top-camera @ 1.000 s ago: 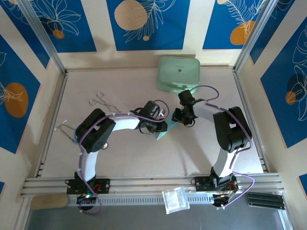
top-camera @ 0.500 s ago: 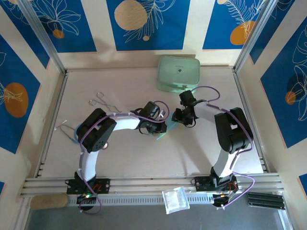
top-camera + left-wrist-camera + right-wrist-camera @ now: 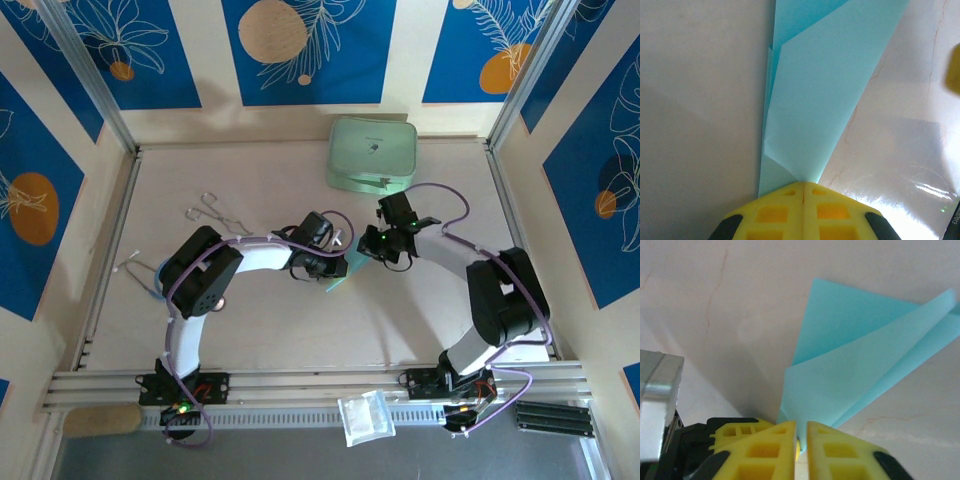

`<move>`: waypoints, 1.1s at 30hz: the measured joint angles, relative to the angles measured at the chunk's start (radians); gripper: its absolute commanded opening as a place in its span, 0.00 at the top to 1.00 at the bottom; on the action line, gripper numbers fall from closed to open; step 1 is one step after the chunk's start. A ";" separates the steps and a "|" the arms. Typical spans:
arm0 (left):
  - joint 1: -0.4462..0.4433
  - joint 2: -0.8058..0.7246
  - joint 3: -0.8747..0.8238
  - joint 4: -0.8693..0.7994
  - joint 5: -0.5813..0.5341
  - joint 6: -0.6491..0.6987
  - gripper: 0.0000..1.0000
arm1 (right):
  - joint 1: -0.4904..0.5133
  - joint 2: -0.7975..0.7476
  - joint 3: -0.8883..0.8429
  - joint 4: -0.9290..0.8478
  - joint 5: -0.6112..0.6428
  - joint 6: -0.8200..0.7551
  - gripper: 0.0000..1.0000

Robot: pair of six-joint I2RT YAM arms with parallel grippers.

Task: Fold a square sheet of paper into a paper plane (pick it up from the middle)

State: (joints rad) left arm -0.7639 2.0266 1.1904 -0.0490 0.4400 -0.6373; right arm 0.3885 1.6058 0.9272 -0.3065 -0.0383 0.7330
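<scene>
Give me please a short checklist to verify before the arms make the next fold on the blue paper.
1. Left claw shut on the folded blue paper: ok.
2. Right claw shut on the same paper: not yet.
3. Mint-green case apart from both claws: ok.
4. Paper lifted off the table: cannot tell.
5. Folds even on both sides: cannot tell.
</scene>
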 measured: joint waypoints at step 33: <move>0.000 0.000 -0.012 0.032 0.000 -0.012 0.98 | -0.082 0.104 -0.106 0.189 -0.099 0.041 0.93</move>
State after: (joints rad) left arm -0.7639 2.0266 1.1782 -0.0166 0.4400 -0.6491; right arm 0.3069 1.7100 0.8207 -0.1177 -0.1375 0.7742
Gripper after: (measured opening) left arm 0.052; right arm 0.071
